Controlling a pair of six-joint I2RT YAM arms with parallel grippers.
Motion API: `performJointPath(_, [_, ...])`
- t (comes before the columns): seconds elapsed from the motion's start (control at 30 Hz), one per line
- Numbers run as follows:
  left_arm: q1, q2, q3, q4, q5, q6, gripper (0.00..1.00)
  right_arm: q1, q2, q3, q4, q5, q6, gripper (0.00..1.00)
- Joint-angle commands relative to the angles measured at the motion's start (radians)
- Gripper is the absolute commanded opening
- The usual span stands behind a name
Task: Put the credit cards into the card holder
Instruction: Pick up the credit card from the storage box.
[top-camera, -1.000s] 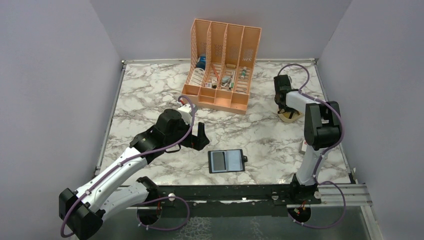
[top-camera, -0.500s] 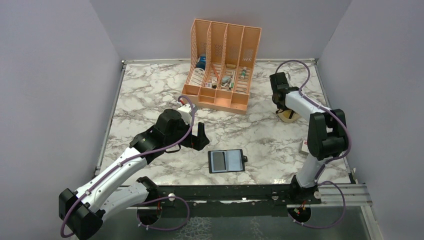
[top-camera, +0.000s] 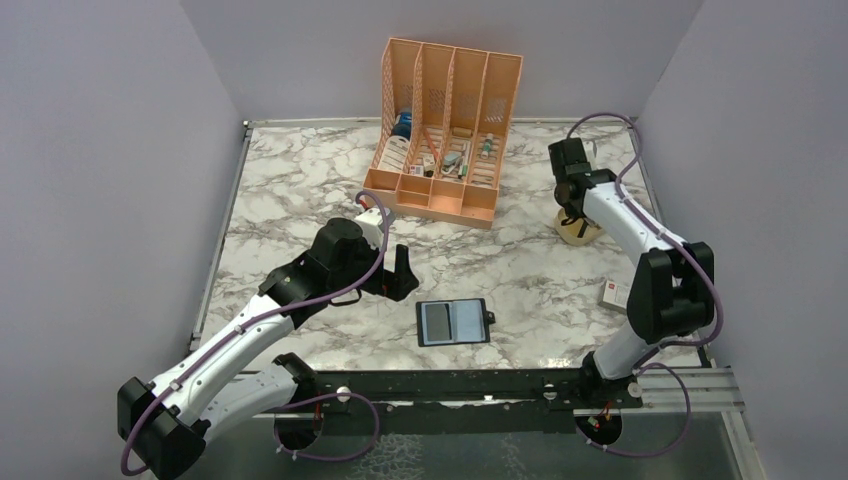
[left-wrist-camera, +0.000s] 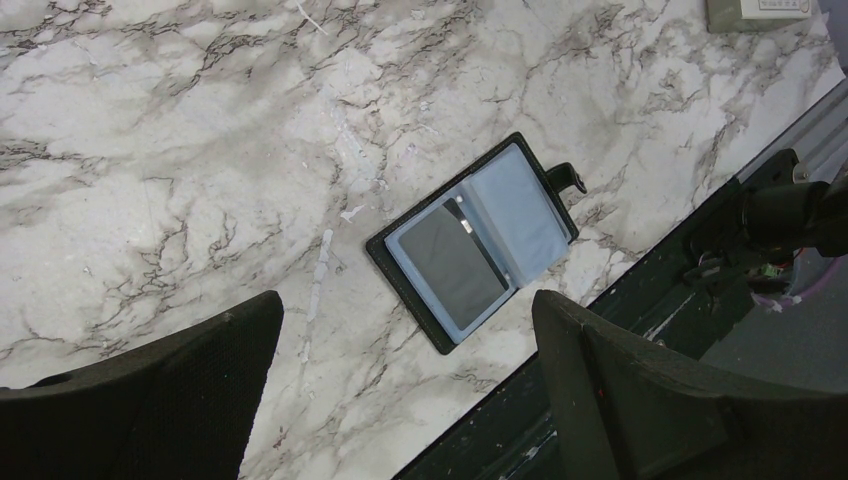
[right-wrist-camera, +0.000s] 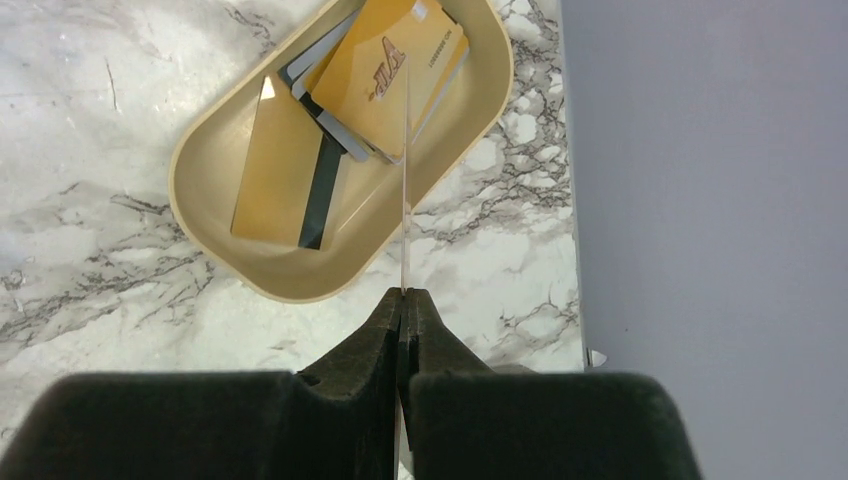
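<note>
The black card holder (top-camera: 454, 322) lies open on the marble near the front edge; greyish pockets show in the left wrist view (left-wrist-camera: 470, 245). My left gripper (top-camera: 400, 272) hovers open and empty just left of it (left-wrist-camera: 405, 310). My right gripper (top-camera: 575, 212) is over the beige dish (top-camera: 580, 234) at the right. It is shut on a thin card (right-wrist-camera: 405, 180) seen edge-on, held upright above the dish (right-wrist-camera: 290, 275). In the dish lie a gold card with a logo (right-wrist-camera: 370, 80), a gold card with a black stripe (right-wrist-camera: 275, 175) and greyish cards under them.
The tall orange slotted organizer (top-camera: 445, 130) stands at the back middle. A small whitish item with red marks (top-camera: 612, 292) lies on the table near the right edge. The purple wall is close to the dish on the right (right-wrist-camera: 700, 150).
The right arm's elbow has swung toward the right front, and its wrist has shifted slightly right over the dish. The left arm and the card holder have not moved.
</note>
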Motion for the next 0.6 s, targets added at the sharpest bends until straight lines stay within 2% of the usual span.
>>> performJointPath(0.0, [0.006, -0.008, 0.005, 0.017, 0.020, 0.015, 0.99, 0.022, -0.045, 0.016, -0.071, -0.037, 0.055, 0.01])
performJointPath(0.13, [0.007, -0.012, 0.001, 0.025, 0.021, 0.011, 0.99, 0.050, -0.099, 0.021, -0.107, -0.066, 0.069, 0.01])
performJointPath(0.27, [0.007, -0.038, -0.019, 0.080, 0.039, 0.018, 0.97, 0.150, -0.136, 0.019, -0.152, -0.049, 0.108, 0.01])
performJointPath(0.47, [0.006, -0.184, -0.165, 0.351, 0.118, 0.074, 0.90, 0.320, -0.150, 0.060, -0.243, -0.084, 0.202, 0.01])
performJointPath(0.57, [0.006, -0.229, -0.212, 0.430, 0.148, 0.095, 0.86, 0.419, -0.153, 0.082, -0.291, -0.092, 0.254, 0.01])
